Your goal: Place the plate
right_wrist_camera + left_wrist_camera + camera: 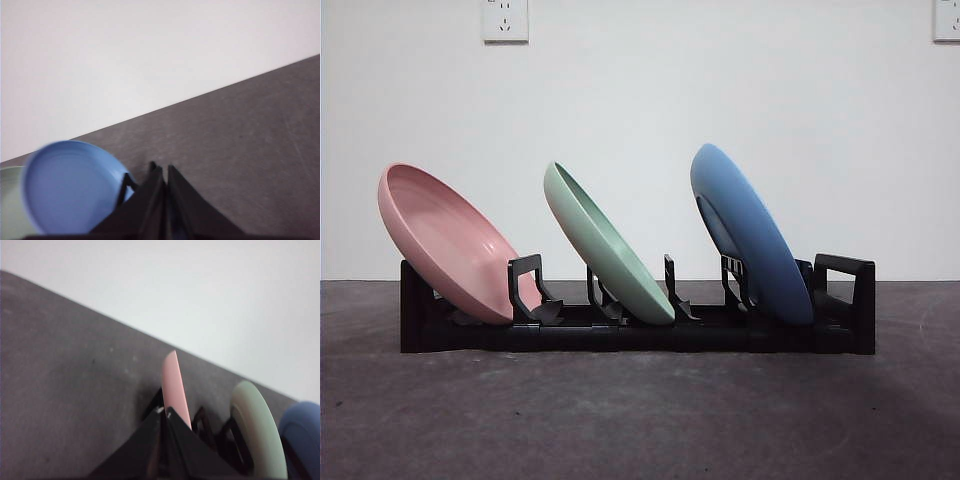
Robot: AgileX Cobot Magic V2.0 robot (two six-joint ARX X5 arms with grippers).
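Front view: black dish rack (640,335) sits on the dark grey table (640,420), white wall (640,100) behind. Three plates stand in it, all tilted the same way, upper rims leaning toward the pink end. Pink plate (445,240) is in the end slot, green plate (605,245) in the middle, blue plate (750,232) in the slot nearest the other end. The plates are apart from one another, each resting in its own slot. Neither arm shows in this view.

Left wrist view: left gripper (164,412) has its jaws brought together, nothing between them (only a thin seam shows). The pink plate (175,390) is seen edge-on just past the jaw tips; contact cannot be judged. The green plate (257,430) and blue plate (302,432) lie further along the rack.

Right wrist view: right gripper (164,170) likewise has its jaws closed on nothing. The blue plate (70,187) stands off to one side of the jaws, face toward the camera, slightly blurred, with a sliver of green behind it.
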